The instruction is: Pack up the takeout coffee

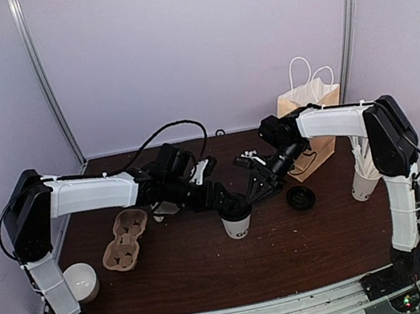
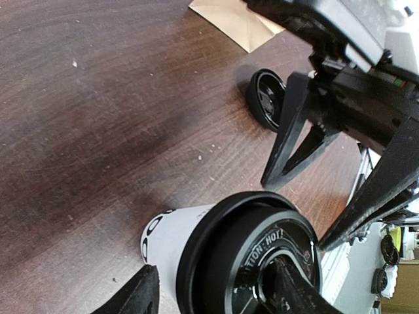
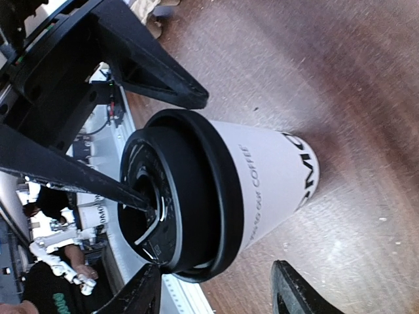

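Paper bag (image 1: 318,99), cardboard carrier (image 1: 127,238), loose lid (image 1: 301,198).

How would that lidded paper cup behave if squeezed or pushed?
The paper cup would probably dent under a squeeze. Narrow-based, it might tip if pushed near the lid. Weight unclear: the lid hides any contents.

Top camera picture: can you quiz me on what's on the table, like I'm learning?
1. True or false: the coffee cup has its black lid on.
2. What lies on the table to the cup's right, in front of the paper bag? A) a loose black lid B) a spoon C) a banana
3. Fill in: the cardboard carrier lies to the cup's ___.
Key: 1 true; 2 A; 3 left.
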Available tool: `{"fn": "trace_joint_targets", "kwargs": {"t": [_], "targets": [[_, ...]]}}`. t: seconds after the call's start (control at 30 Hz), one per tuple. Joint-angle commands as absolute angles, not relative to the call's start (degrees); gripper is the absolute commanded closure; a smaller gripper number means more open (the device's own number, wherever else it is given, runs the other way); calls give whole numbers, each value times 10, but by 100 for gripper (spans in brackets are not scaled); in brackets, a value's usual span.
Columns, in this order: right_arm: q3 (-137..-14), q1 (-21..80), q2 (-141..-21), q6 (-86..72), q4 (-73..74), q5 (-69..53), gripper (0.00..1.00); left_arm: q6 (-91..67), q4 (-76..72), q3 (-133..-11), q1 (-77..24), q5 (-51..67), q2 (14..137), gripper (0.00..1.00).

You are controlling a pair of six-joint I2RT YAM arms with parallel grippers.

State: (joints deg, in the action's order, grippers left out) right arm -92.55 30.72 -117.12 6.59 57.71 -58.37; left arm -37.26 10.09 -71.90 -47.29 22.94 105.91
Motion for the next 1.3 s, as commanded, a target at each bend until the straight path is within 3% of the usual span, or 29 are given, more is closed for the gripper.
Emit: {"fn": "trace_joint_targets", "kwargs": {"t": [0.0, 0.1, 0.23, 0.87, 1.07, 1.27], "targets": [[-897, 312, -1162, 56, 553, -618, 42, -378, 109, -704, -470, 233, 1085, 37], [-895, 312, -1166, 70, 560, -644, 43, -378, 111, -704, -470, 235, 1089, 38], [-883, 313, -1154, 73, 557, -680, 36, -378, 114, -704, -469, 235, 1088, 38], [-875, 340, -1147, 52, 528, -579, 34, -384, 114, -694, -469, 228, 1083, 39], [-874, 341, -1132, 87, 541, -618, 26, -383, 114, -696, -469, 228, 1083, 40], [-874, 345, -1130, 87, 538, -598, 29, -380, 117, -699, -469, 228, 1084, 39]]}}
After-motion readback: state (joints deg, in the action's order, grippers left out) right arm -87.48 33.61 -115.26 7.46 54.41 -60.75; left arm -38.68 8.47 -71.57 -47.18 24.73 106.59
